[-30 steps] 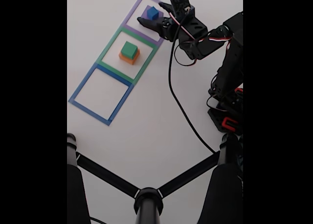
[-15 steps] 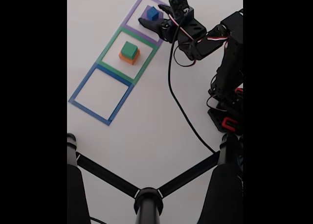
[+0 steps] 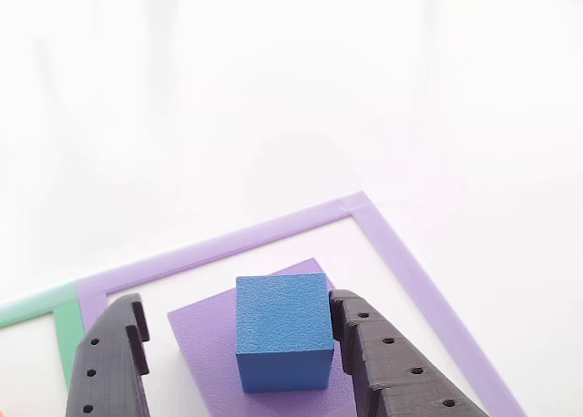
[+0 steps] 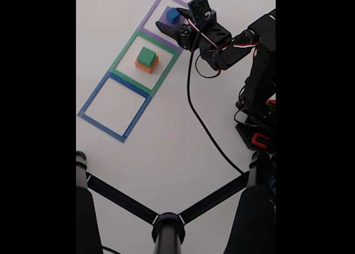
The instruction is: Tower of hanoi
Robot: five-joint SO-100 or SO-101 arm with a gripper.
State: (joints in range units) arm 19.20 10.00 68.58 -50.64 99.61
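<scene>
Blue cube (image 3: 282, 330) sits on top of the purple block (image 3: 205, 358), inside the purple outline (image 3: 228, 244) at the far end of the taped row, near the table's top edge in the fixed view. Gripper (image 3: 232, 362) straddles the cube with jaws open: in the other view one finger (image 3: 387, 362) stands at the cube's right face, touching or just off it (cannot tell which), while the left finger (image 3: 109, 362) stands clearly apart, with bare purple surface between it and the cube. So the cube lies between the jaws but off-centre, toward the right finger. The cube has no long axis; its side faces run roughly parallel to the finger pads, so the closing line crosses two opposite faces, which looks right for a squeeze. Judgement: on closing, the left finger has the longer travel, and the cube may slide a little on the purple block before both pads bear. Fixed view agrees: gripper (image 4: 171, 20) over the cube (image 4: 172, 15); green block (image 4: 146, 56) on orange (image 4: 145, 67) in the middle green outline (image 4: 125, 52); blue outline (image 4: 91, 101) holds nothing.
</scene>
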